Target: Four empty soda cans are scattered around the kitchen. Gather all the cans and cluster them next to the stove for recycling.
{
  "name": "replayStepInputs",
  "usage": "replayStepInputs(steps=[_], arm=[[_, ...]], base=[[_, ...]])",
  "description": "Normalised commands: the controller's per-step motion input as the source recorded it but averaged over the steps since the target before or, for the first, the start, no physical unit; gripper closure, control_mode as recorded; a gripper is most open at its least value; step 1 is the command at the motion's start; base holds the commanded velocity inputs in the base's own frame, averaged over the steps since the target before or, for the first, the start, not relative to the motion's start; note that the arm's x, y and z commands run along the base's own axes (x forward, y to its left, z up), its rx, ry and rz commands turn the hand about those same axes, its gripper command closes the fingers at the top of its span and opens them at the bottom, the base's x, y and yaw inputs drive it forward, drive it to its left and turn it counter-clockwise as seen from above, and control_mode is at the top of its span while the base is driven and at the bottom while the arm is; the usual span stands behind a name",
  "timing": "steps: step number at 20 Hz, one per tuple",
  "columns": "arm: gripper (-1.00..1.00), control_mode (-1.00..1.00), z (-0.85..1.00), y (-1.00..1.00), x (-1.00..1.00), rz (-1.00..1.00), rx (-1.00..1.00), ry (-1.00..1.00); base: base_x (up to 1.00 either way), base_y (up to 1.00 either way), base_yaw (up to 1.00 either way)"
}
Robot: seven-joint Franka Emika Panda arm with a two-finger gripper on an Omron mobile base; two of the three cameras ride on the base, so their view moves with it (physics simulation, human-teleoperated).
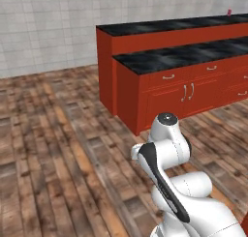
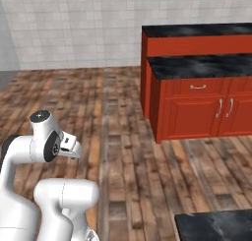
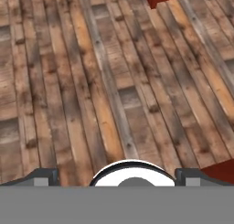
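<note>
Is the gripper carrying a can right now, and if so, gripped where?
Nothing is held. The gripper is open, its fingertips wide apart over bare wood floor, with no can between them.

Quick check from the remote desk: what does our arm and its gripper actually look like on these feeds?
The arm is glossy white with rounded, bulbous links, a dark band along one link and dark grey discs capping the joints. On the hand view, the gripper shows two small dark grey finger tips. No cables are visible, only a few small markings.
</note>
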Motion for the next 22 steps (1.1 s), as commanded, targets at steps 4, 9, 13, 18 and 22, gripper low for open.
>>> replayStepInputs(steps=[4, 9, 13, 18, 22], arm=[[-1.00, 1.00, 0.00, 0.00, 0.00, 0.00, 0.00, 0.00], [-1.00, 1.00, 0.00, 0.00, 0.00, 0.00, 0.00, 0.00], [-1.00, 1.00, 0.00, 0.00, 0.00, 0.00, 0.00, 0.00], [-1.00, 1.00, 0.00, 0.00, 0.00, 0.00, 0.00, 0.00], [-1.00, 1.00, 0.00, 0.00, 0.00, 0.00, 0.00, 0.00]], base=[[0.58, 0.31, 0.00], [0.59, 0.30, 0.00], [0.59, 0.30, 0.00], [0.60, 0.29, 0.00], [0.61, 0.29, 0.00]])
